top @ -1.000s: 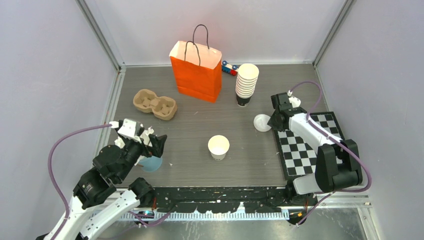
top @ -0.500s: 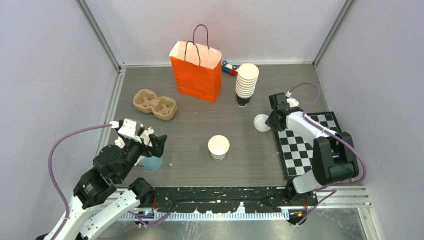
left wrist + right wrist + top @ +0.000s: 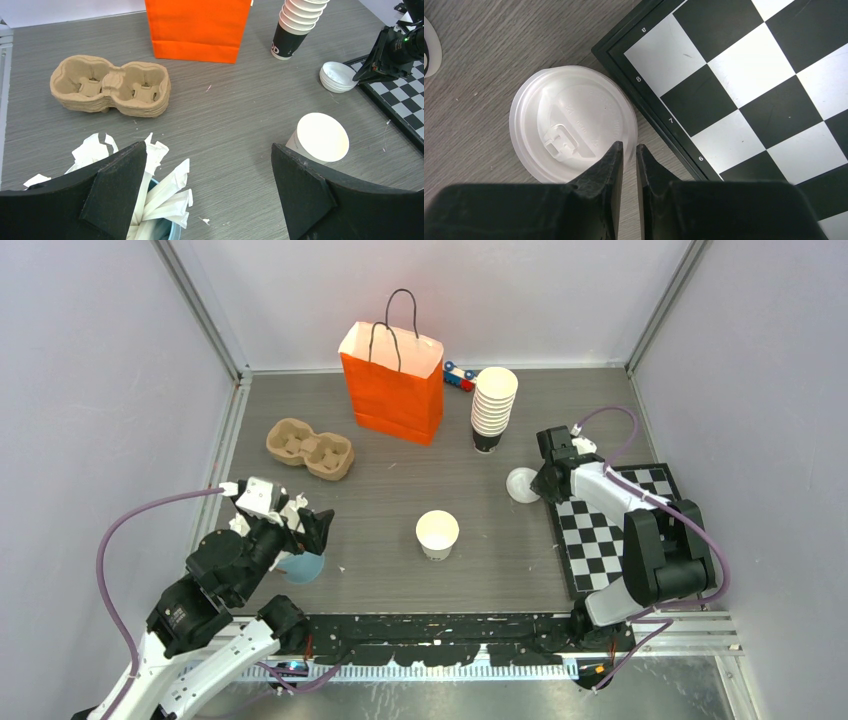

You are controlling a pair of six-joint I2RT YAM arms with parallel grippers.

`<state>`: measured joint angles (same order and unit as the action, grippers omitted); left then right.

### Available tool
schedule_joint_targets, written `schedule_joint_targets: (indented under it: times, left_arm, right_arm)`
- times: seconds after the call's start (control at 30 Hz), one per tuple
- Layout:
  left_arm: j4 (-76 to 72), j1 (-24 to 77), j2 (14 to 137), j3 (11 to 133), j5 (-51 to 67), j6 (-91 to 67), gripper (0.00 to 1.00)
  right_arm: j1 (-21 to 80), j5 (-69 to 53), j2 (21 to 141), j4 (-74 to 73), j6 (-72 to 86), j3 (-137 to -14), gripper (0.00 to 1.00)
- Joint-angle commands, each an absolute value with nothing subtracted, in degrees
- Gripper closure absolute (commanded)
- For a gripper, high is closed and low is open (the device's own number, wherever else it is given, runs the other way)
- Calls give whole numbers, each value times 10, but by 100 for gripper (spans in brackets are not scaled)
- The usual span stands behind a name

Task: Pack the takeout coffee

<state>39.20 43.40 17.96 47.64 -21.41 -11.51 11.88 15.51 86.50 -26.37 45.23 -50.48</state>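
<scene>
A lidless white paper cup [image 3: 437, 532] with a cream inside stands upright mid-table; it also shows in the left wrist view [image 3: 320, 137]. A round white plastic lid [image 3: 522, 484] lies flat beside the chessboard's corner, also in the left wrist view [image 3: 337, 76] and the right wrist view [image 3: 569, 120]. My right gripper [image 3: 541, 483] is low at the lid, and its jaws [image 3: 629, 146] are nearly together over the lid's right rim. My left gripper [image 3: 297, 527] is wide open and empty [image 3: 209, 145], hovering above the blue cup, left of the paper cup.
An orange bag [image 3: 393, 385] stands open at the back. A tall stack of nested cups [image 3: 493, 405] is to its right. A cardboard cup carrier [image 3: 310, 448] lies at the left. A blue cup of paper sticks [image 3: 300, 567] and a chessboard [image 3: 605, 530] flank the front.
My right gripper has slid a little left and back, onto the lid's edge. The left arm and the cup have not moved.
</scene>
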Motion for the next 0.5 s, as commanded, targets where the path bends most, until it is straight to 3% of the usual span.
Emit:
schedule_joint_targets:
  times: [0.0, 0.23, 0.47]
  left_arm:
    - [364, 435, 187, 477, -217, -111, 4]
    - [365, 435, 187, 477, -217, -111, 4]
    - [364, 435, 188, 477, -217, -110, 4]
  right_arm:
    - [117, 173, 862, -253, 462, -519, 79]
    - [117, 169, 863, -252, 456, -520, 99]
    - [118, 165, 848, -251, 452, -518, 100]
